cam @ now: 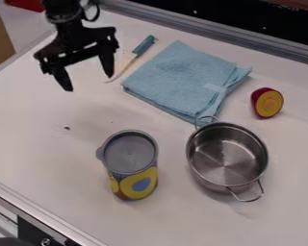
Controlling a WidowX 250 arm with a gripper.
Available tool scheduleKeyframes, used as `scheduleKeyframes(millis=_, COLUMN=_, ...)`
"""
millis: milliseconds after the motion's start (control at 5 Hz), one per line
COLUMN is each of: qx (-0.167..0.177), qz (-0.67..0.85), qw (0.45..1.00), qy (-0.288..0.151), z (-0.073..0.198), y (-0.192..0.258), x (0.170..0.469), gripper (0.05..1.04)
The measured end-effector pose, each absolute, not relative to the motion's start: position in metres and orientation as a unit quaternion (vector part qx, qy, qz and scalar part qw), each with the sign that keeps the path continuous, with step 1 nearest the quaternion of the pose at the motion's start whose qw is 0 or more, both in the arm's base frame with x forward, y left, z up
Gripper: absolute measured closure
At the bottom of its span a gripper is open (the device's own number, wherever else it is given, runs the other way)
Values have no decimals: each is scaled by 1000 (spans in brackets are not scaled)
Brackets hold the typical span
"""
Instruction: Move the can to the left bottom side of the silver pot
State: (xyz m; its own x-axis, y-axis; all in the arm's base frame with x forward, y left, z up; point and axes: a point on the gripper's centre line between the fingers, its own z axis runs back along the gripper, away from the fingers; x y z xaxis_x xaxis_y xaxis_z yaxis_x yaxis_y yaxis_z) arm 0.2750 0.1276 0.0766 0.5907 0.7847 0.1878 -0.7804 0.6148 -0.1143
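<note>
Nearest the front, the can (pixel 131 166) is stood upright on the table (pixel 37 137), left of centre in the lower half of the frame, with the silver pot (pixel 226 161) set apart to its right. Farther off, at the upper left, the fingers (pixel 89 82) are held spread, with nothing pinched between them. From there the can is found down the frame and somewhat to the right (the pot is left clear of that line), so its vertical axis should be approached from above.
</note>
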Motion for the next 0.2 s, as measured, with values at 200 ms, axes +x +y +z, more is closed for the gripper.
scheduleKeyframes(millis=200, qx=7, qz=361, qw=928, qy=-96, z=77, y=138, x=275, gripper=83)
